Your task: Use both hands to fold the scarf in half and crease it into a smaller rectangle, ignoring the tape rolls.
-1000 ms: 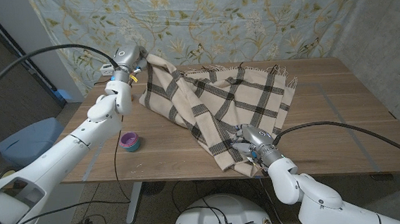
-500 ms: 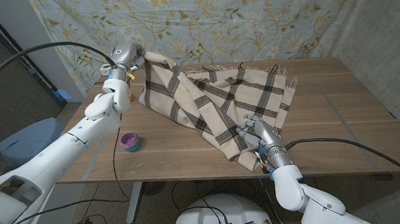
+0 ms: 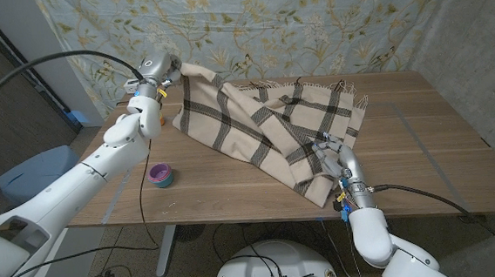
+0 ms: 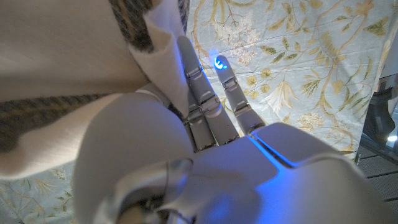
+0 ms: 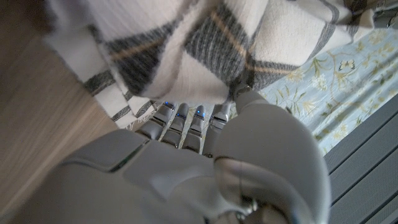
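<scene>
So the scarf (image 3: 264, 124) was a cream plaid thing with dark grey stripes and thin tan lines, fringe along its far edge, draped in loose folds across the middle of the wooden surface (image 3: 423, 144). Its far left corner was lifted off the surface by the left hand (image 3: 157, 70), whose fingers (image 4: 198, 81) pinched the cloth against the thumb, as the left wrist view showed. The near corner hung over the right hand (image 3: 332, 160) close to the front edge, the fingers (image 5: 180, 118) tucked under the fabric and opening. Off to the left, well apart from the scarf, a teal tape roll (image 3: 159, 173) with a purple inside sat on the surface.
</scene>
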Controlling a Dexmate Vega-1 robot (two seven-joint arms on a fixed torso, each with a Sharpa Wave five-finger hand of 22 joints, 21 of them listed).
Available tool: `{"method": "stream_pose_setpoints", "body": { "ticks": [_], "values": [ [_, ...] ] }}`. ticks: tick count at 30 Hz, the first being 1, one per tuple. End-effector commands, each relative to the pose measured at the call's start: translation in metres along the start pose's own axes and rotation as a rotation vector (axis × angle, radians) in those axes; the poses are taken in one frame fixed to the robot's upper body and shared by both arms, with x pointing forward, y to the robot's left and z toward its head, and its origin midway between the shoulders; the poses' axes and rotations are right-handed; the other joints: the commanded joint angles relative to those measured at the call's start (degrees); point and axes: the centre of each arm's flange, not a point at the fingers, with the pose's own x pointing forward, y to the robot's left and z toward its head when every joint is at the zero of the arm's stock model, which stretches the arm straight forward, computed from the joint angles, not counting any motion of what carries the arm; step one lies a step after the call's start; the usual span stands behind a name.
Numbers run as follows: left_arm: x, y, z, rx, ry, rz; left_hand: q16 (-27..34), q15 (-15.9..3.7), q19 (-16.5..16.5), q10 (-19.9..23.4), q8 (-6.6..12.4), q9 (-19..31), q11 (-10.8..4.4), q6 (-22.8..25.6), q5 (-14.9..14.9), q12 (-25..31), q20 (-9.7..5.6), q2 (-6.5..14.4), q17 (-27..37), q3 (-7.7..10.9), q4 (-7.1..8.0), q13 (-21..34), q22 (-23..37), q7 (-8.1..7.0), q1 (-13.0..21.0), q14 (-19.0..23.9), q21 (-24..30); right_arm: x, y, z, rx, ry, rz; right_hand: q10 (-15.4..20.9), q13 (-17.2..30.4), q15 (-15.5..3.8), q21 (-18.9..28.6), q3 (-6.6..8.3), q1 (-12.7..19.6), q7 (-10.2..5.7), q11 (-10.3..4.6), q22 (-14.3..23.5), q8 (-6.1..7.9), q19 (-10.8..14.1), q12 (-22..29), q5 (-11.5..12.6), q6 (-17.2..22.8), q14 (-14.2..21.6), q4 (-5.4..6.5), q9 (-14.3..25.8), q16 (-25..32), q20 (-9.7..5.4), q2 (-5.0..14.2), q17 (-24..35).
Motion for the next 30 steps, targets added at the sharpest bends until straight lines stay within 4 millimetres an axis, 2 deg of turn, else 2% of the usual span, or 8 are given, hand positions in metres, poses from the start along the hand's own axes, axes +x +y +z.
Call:
{"method": "stream_pose_setpoints", "body": {
  "ticks": [1,5,17,20,21,23,25,30],
  "values": [
    [-0.006,0.017,0.003,-0.048,-0.015,0.062,-0.38,-0.85,-0.58,-0.42,3.03,7.56,-0.43,2.6,0.44,0.36,0.28,1.26,0.52,0.46,0.07,0.96,-0.25,2.9,0.6,-0.09,0.5,-0.004,-0.034,0.0,0.164,-0.016,-0.106,-0.01,0.44,-5.36,0.56,0.32,-1.36,-0.23,-0.32,0.34,1.33,-0.76,-0.12,0.56,-1.31,-0.65,1.73,1.65,-0.19,-1.85,-0.17,0.79],
    [-0.011,0.025,0.006,-0.074,-0.034,0.094,-0.38,-0.9,-1.0,-0.82,3.4,8.25,-0.58,2.69,0.74,0.82,0.57,1.04,1.12,0.46,-0.19,2.01,-0.54,2.79,0.74,-0.47,0.73,-0.008,-0.043,0.006,0.167,-0.037,-0.129,0.02,0.8,-5.55,0.87,0.54,-2.37,-0.43,-0.05,0.51,2.15,-1.23,-0.04,0.79,-2.97,-1.25,3.36,3.16,-0.3,-2.15,-0.07,1.4],
    [-0.027,0.047,0.019,-0.223,-0.09,0.107,-0.22,-1.19,-0.95,-0.6,4.52,10.16,-0.92,2.9,1.54,1.76,0.59,0.84,2.3,0.4,-0.17,3.75,-1.21,2.4,0.58,-0.06,1.56,-0.016,-0.062,0.035,0.103,-0.101,-0.154,0.67,1.33,-5.7,1.4,0.96,-3.37,-0.65,-0.16,0.68,3.67,-1.56,0.32,1.11,-4.49,-1.7,5.06,5.26,-0.39,-2.31,-0.19,2.15],
    [-0.029,0.047,0.024,-0.196,-0.108,0.088,-0.12,-1.17,-1.02,-0.58,4.65,10.5,-1.02,2.75,1.64,1.8,0.55,0.81,2.56,0.4,-0.27,3.88,-1.31,2.57,0.64,0.1,1.7,-0.017,-0.06,0.035,0.037,-0.088,-0.142,2.73,1.95,-4.8,2.39,1.97,-3.4,-0.53,0.34,0.76,5.9,-0.77,1.37,1.59,-4.45,-0.16,5.81,7.31,-0.18,-1.34,-0.3,2.46],
    [-0.03,0.046,0.025,-0.188,-0.11,0.085,-0.09,-1.15,-1.0,-0.56,4.7,10.55,-1.03,2.81,1.66,1.8,0.52,0.81,2.62,0.4,-0.29,3.87,-1.33,2.52,0.65,0.12,1.73,-0.017,-0.059,0.034,0.025,-0.088,-0.113,4.0,2.34,-2.61,3.14,3.17,-1.66,0.45,1.87,0.64,7.92,-0.09,2.07,2.13,-3.54,1.0,4.19,8.61,-0.62,0.9,-1.25,2.08],
    [-0.031,0.043,0.027,-0.183,-0.108,0.066,-0.04,-1.28,-0.98,-0.46,4.81,10.74,-1.09,2.87,1.71,1.75,0.46,0.85,2.9,0.37,-0.34,3.77,-1.41,2.49,0.68,0.07,1.89,-0.016,-0.052,0.033,-0.042,-0.094,-0.054,4.5,2.59,-0.34,3.66,3.87,-0.03,2.22,3.7,0.45,9.27,0.14,2.42,2.3,-3.2,1.46,2.24,9.38,-1.42,3.21,-2.34,1.62],
    [-0.031,0.041,0.028,-0.182,-0.107,0.059,-0.01,-1.23,-1.0,-0.48,4.81,10.7,-1.04,2.94,1.73,1.68,0.47,0.84,2.97,0.37,-0.37,3.7,-1.44,2.52,0.7,0.15,1.94,-0.016,-0.049,0.035,-0.086,-0.093,-0.039,4.01,2.74,0.94,3.93,2.58,-0.62,3.5,4.92,0.23,8.23,-0.22,2.33,1.33,-5.4,1.69,1.32,8.03,-1.93,4.92,-4.59,1.56],
    [-0.028,0.028,0.034,-0.157,-0.104,-0.006,0.08,-1.21,-0.86,-0.08,4.67,10.42,-0.88,3.21,1.77,1.41,0.33,0.8,3.39,0.46,-0.6,3.13,-1.6,2.62,0.83,0.43,2.4,-0.017,-0.029,0.045,-0.271,-0.097,0.028,0.83,2.49,3.23,4.35,-1.79,-4.71,3.79,6.31,-0.43,1.49,-1.04,0.99,-1.45,-13.71,1.09,0.94,2.28,-2.88,7.25,-7.79,1.78]
  ]
}}
